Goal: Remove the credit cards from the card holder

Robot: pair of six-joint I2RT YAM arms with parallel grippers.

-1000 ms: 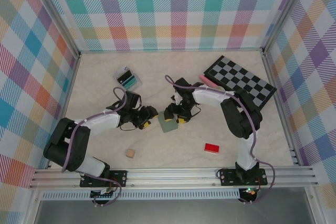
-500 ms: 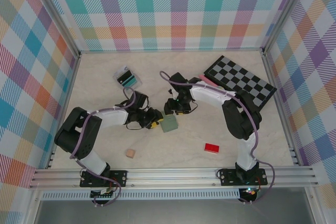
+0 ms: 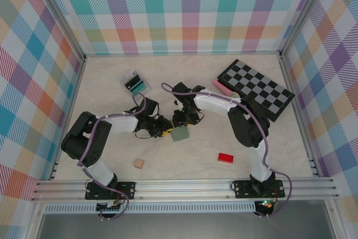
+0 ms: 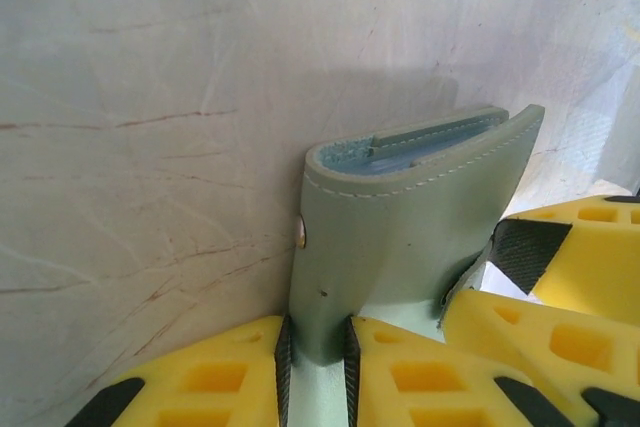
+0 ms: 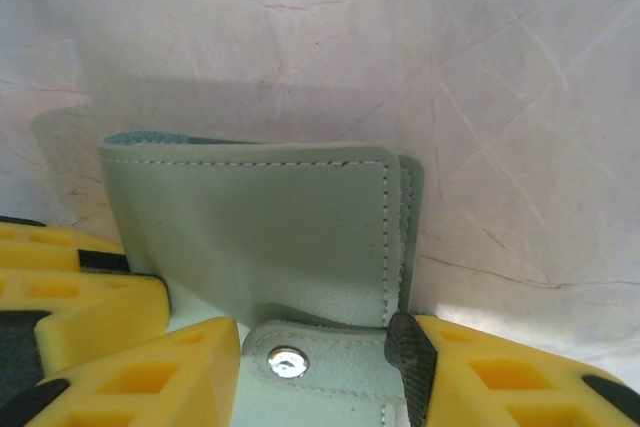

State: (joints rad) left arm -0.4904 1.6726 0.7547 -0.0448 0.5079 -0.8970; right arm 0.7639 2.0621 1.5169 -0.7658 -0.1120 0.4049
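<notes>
Folded card holder (image 3: 180,133) lies mid-way across the desk (image 3: 184,76).
The left jaws pinch its edge; the right jaws straddle the clasp tab (image 5: 300,362), grip unclear. A loose hold could drag it unopened.

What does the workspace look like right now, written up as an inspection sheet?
Surface: pale marbled tabletop, no spills seen.
Job's things: card holder folded, between both hands; credit cards in a clear case, back left.
Clutter: checkered board, pink item, red block, wooden cube.
Hands: left hand pinches the holder's edge; right hand straddles the clasp tab, grip unclear.
Cables: purple cable along each arm, no snag seen.
Surroundings: plaid walls, metal rail at the near edge.
</notes>
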